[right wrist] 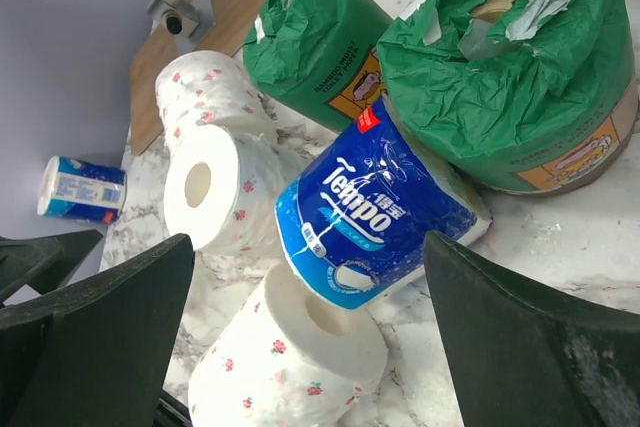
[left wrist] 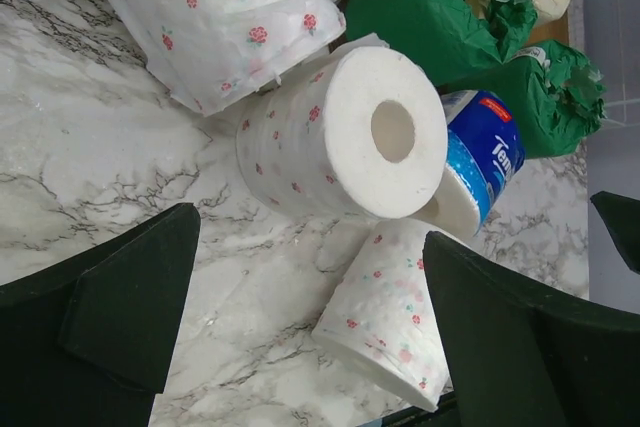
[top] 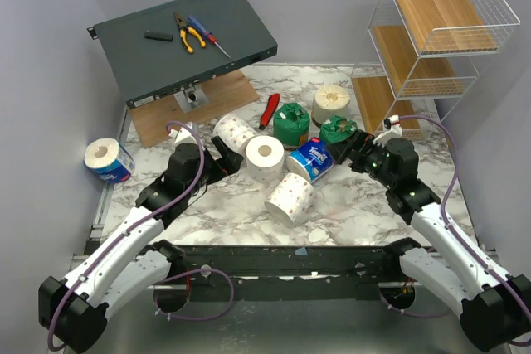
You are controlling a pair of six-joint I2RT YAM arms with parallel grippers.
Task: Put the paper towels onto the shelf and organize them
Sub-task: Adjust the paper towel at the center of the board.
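White pink-flowered roll (left wrist: 340, 137); blue roll (right wrist: 375, 212); green roll (right wrist: 500, 87); grey-veined marble table (left wrist: 100, 147).

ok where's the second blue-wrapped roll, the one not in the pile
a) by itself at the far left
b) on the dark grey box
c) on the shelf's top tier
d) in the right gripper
a: the second blue-wrapped roll sits alone at the far left, well away from the other blue-wrapped roll in the middle.

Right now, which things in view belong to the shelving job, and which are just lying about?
Job: three flowered white rolls, two blue-wrapped rolls, two green-wrapped rolls, cream roll, wire shelf.
Lying about: red-handled tool, grey metal box, pliers on it, wooden board.
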